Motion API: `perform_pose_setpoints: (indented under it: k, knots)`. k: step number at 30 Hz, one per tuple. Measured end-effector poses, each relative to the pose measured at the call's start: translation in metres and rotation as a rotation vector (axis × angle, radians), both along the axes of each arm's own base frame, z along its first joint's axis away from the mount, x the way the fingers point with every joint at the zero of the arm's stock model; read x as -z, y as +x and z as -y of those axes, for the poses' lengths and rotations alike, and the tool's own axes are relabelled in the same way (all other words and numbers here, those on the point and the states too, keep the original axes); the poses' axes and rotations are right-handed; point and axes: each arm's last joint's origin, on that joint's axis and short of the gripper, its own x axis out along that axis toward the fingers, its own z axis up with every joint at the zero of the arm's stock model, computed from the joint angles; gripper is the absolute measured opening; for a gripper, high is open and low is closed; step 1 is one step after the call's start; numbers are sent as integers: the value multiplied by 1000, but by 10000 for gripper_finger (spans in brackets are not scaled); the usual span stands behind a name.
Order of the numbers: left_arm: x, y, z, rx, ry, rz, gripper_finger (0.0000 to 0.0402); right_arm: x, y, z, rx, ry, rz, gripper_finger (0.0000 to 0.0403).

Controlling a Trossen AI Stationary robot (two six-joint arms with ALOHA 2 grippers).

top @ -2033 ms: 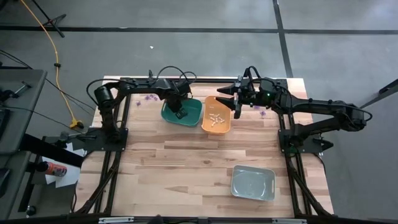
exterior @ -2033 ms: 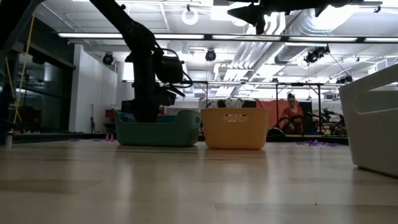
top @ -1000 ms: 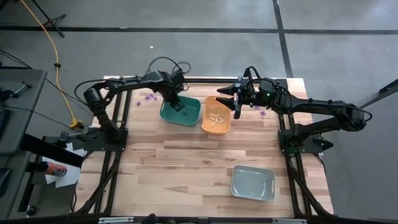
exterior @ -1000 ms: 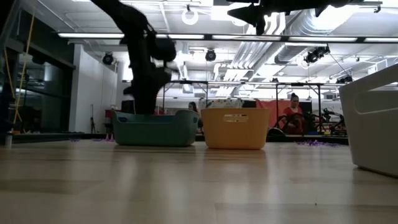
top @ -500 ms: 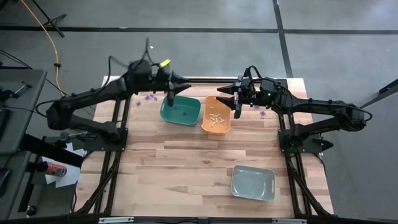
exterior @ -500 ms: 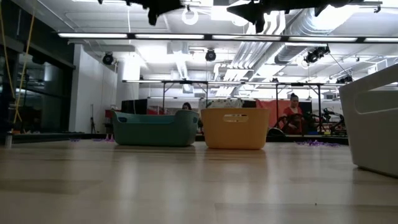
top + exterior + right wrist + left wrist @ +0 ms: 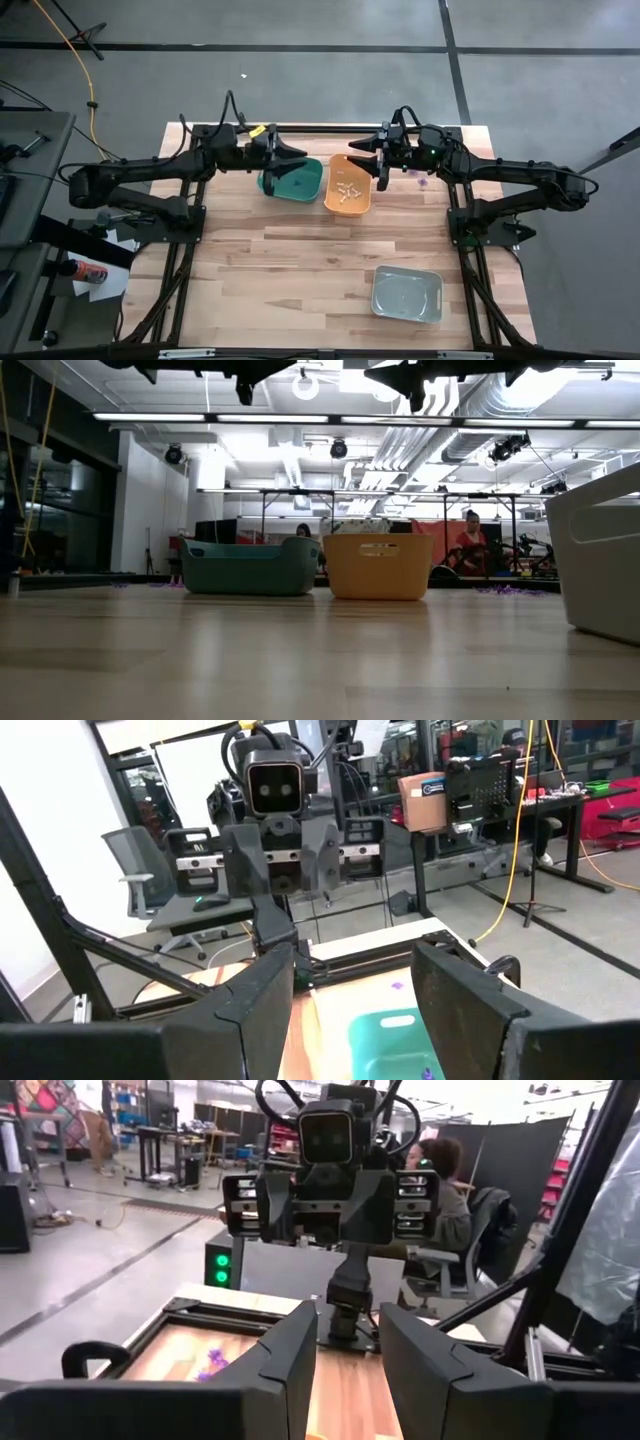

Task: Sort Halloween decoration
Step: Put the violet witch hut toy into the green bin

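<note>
Currently, nearest the camera side of the table (image 7: 300, 270), at the lower right of the high view, a grey bin (image 7: 407, 295) stands alone, well apart from the work. Past it, at centre frame, a green bin (image 7: 296, 180) and an orange bin (image 7: 349, 185) stand side by side; cream trinkets (image 7: 347, 191) lie in the orange bin, and dark specks show in the green one.

Both arms hang level above the bins, facing each other. The left gripper (image 7: 287, 154) hovers over the green bin's upper-left rim, fingers parted with a narrow gap and nothing visible between them. The right gripper (image 7: 380, 160) hovers at the orange bin's upper-right edge, fingers spread wide and empty.

Judgement: a drop appears complete, and the step in hand is the return for another piece. Loose purple trinkets (image 7: 421, 183) remain on the wood at the far right edge, just beyond the right gripper; the same cluster shows in the left wrist view (image 7: 211, 1363). The next move calls for lowering an opened gripper over one small piece.

Obstructions: the bin walls and the opposing arm limit the approach. A seated person (image 7: 469, 543) is visible in the room beyond.
</note>
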Motion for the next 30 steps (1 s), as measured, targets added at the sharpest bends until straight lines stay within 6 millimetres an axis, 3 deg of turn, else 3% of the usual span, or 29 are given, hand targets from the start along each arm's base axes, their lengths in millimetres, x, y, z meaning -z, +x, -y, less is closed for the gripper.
perform_pose_setpoints:
  k: [16,18,20,25,30]
  knots:
    - [1,0,0,-2,-18,-4,97,0,0,0,0,2,0,199]
    - [1,0,0,-2,-18,-4,97,1,0,1,42,65,-3,199]
    - [1,0,0,-4,-18,-3,97,5,-2,7,188,200,-27,199]
    - [1,0,-1,-8,-18,-4,97,11,-24,39,602,420,-344,199]
    - [1,0,-1,-10,-19,-4,97,48,-59,63,855,582,-784,199]
